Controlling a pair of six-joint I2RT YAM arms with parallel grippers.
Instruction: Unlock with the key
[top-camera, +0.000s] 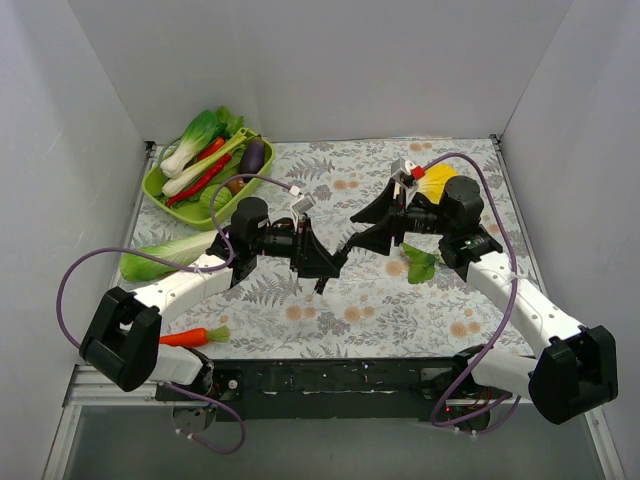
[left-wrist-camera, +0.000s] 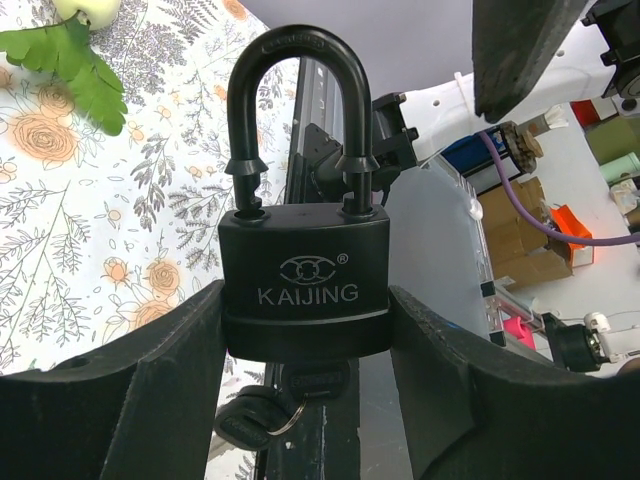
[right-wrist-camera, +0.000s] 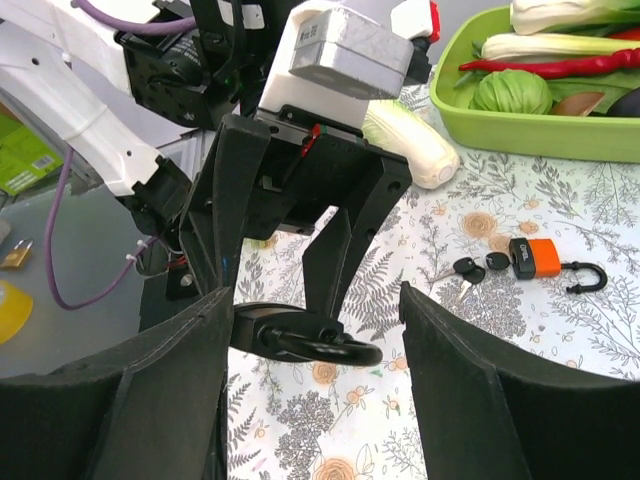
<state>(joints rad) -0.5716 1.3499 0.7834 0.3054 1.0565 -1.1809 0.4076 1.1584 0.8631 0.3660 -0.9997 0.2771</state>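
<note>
My left gripper (top-camera: 318, 262) is shut on a black padlock (left-wrist-camera: 305, 270) marked KAIJING and holds it above the table, shackle (left-wrist-camera: 300, 60) pointing away from the wrist. Both shackle legs stand raised out of the body with their notches showing. A key (left-wrist-camera: 318, 385) sits in the keyhole under the body, and a second key (left-wrist-camera: 250, 420) hangs from its ring. My right gripper (top-camera: 350, 235) is open just right of the padlock. In the right wrist view the padlock's shackle (right-wrist-camera: 325, 347) lies between its spread fingers (right-wrist-camera: 470, 370), touching neither.
An orange padlock (right-wrist-camera: 535, 258) with loose keys (right-wrist-camera: 475, 267) lies on the floral cloth. A green tray (top-camera: 160, 190) of vegetables stands at the back left, a cabbage (top-camera: 165, 255) and a carrot (top-camera: 190, 337) at the left, and a leafy sprig (top-camera: 420, 265) beside the right arm.
</note>
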